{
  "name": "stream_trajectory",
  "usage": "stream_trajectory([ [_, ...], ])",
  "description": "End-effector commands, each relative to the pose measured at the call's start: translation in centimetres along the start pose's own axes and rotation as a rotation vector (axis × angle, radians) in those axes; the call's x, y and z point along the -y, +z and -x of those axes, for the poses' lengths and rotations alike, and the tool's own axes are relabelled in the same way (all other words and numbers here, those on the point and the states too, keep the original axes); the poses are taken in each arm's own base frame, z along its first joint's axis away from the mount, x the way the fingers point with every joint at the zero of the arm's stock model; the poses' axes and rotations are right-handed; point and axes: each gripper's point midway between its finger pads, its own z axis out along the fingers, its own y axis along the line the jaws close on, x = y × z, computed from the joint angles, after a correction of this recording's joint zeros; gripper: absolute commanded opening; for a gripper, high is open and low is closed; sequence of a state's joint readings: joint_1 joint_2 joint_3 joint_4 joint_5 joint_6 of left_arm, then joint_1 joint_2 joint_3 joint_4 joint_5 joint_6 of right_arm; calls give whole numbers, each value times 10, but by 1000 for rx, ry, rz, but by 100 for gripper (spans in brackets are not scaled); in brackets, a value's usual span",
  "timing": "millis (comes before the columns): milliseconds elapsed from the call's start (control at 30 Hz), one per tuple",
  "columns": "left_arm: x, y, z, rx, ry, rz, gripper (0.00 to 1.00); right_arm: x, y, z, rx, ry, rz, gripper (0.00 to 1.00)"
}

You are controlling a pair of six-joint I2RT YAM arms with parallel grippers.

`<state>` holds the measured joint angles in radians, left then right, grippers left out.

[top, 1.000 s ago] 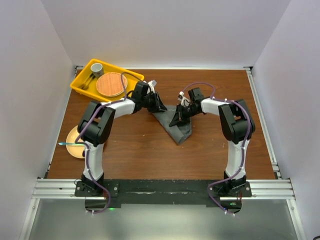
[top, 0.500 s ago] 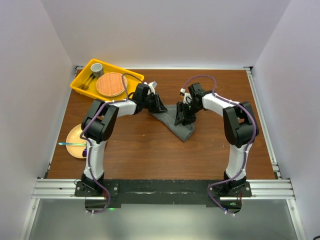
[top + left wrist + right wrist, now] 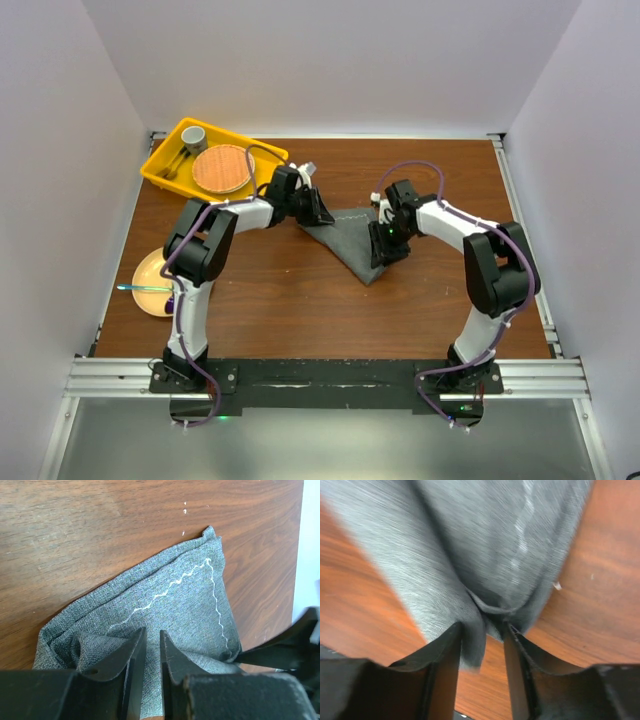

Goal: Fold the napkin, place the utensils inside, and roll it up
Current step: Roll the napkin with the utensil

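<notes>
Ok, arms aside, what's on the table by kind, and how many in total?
napkin: 1
tray: 1
plates, one wooden, one yellow: 2
cup: 1
utensils, as far as visible: 4
total: 9

The top external camera sits high on the near side of the table [image 3: 280,290], looking down and forward over the whole surface, with the napkin [image 3: 350,238] small near the middle of its view. The left wrist camera rides close over the napkin's left corner, looking past the left gripper [image 3: 152,632] at the cloth and the bare wood beyond it. The right wrist camera is nearer still, at the napkin's right side, so blurred cloth fills most of the view above the right gripper [image 3: 482,626]. All three views share the napkin, and each wrist view takes a different end of it.
</notes>
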<state>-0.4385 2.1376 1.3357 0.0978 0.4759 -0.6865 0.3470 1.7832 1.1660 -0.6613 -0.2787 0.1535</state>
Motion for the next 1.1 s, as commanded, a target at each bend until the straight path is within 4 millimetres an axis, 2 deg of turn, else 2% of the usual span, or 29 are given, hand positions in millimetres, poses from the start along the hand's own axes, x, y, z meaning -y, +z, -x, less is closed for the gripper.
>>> stream_trajectory([
  [0,-29,2,-9,-52,5,78,22,26,16,-11,-12,21,-124,37],
  [67,-26,-2,-7,-65,4,89,23,33,17,-11,-12,17,-164,35],
  [167,-11,-11,8,-43,25,85,26,28,6,-2,7,9,-161,35],
  [200,3,-17,22,-16,42,66,29,24,1,1,20,-2,-158,37],
  [233,8,-21,26,-8,45,63,30,17,-12,12,64,-13,-152,39],
  [267,15,-25,31,2,46,56,32,13,-20,12,69,-22,-152,46],
  [300,31,-33,45,32,62,30,35,9,-26,14,82,-37,-161,50],
  [333,36,-37,49,33,51,31,36,2,-39,21,124,-62,-160,54],
  [367,42,-41,53,38,48,29,37,1,-44,21,132,-79,-173,63],
  [400,56,-50,69,72,57,24,38,-5,-48,24,152,-111,-188,69],
  [467,53,-60,69,61,7,89,39,-14,-55,29,201,-196,-182,75],
  [500,61,-71,81,98,8,108,41,-23,-56,30,215,-236,-185,79],
  [533,58,-79,77,83,-26,150,41,-27,-57,34,230,-276,-188,80],
  [600,57,-101,84,128,-47,212,45,-41,-55,42,263,-324,-175,80],
  [667,51,-126,76,139,-98,272,46,-57,-51,50,279,-369,-158,80],
  [733,49,-142,69,149,-133,287,46,-64,-49,62,297,-397,-189,80],
  [767,50,-156,57,154,-141,283,46,-69,-36,61,269,-417,-197,79],
  [833,52,-165,51,168,-145,256,46,-75,-31,70,281,-446,-238,77],
  [867,51,-173,40,159,-149,249,46,-81,-20,68,262,-475,-250,76],
  [933,50,-181,30,152,-152,250,46,-89,-15,74,282,-497,-279,74],
  [967,48,-186,21,146,-154,253,45,-91,-4,70,257,-539,-289,72],
  [1067,45,-194,10,151,-157,256,45,-94,8,70,235,-569,-330,68],
])
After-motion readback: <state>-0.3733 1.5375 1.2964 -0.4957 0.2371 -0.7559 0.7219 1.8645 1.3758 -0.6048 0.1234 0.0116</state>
